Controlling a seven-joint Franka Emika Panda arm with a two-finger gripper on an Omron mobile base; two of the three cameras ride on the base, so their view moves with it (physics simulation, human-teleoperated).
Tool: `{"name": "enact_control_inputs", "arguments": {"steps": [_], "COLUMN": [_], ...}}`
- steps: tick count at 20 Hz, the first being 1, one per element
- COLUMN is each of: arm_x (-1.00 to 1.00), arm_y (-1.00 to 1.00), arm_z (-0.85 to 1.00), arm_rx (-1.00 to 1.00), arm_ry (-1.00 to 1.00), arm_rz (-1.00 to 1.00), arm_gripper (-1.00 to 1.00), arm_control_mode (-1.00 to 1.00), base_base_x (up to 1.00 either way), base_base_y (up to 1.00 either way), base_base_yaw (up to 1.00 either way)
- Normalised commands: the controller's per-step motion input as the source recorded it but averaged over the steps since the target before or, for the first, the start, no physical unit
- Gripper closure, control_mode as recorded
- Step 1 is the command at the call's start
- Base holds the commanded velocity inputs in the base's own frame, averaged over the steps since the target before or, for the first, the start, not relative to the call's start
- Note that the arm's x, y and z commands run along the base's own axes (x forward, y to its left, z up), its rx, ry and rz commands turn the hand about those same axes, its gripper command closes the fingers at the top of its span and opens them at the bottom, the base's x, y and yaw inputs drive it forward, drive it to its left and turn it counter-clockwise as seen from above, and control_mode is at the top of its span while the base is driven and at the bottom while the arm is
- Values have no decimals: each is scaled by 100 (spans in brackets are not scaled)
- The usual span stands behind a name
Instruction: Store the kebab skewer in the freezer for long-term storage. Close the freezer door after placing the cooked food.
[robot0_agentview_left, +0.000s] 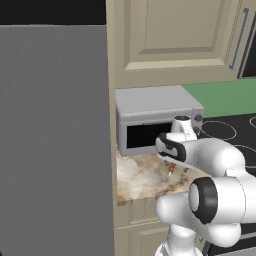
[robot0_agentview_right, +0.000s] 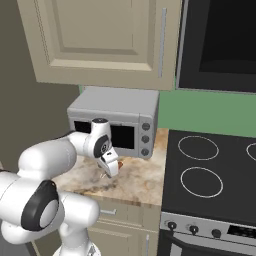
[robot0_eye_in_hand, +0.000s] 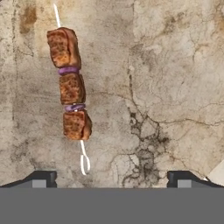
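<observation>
The hand (robot0_eye_in_hand: 112, 177), fingers spread wide and empty, hovers over the thin orange-brown meat skewer (robot0_eye_in_hand: 72, 89) on the beige marbled stone surface (robot0_eye_in_hand: 175, 87).

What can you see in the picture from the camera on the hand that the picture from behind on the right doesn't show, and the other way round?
Hand view alone: the skewer's three browned meat chunks, purple slices between them, and the looped stick end, with the open end effector's tips apart at the bottom. Right base view alone: the toaster oven, stove, cabinet and white arm. Both share the marbled counter the skewer lies on.
</observation>
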Motion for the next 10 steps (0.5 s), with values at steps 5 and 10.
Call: {"name": "enact_control_inputs", "arguments": {"steps": [5,10], "arm_x": [6,15], "arm_y": [0,0], "arm_z": [0,-10], "arm_rx": [0,0], "arm_ry": [-1,0], "arm_rz": [5,4], "arm_gripper": [-100,-100], "arm_control_mode": [-100,-100], "base_base_x": [0,0], "base_base_y": [0,0], "base_base_yaw": [0,0]}}
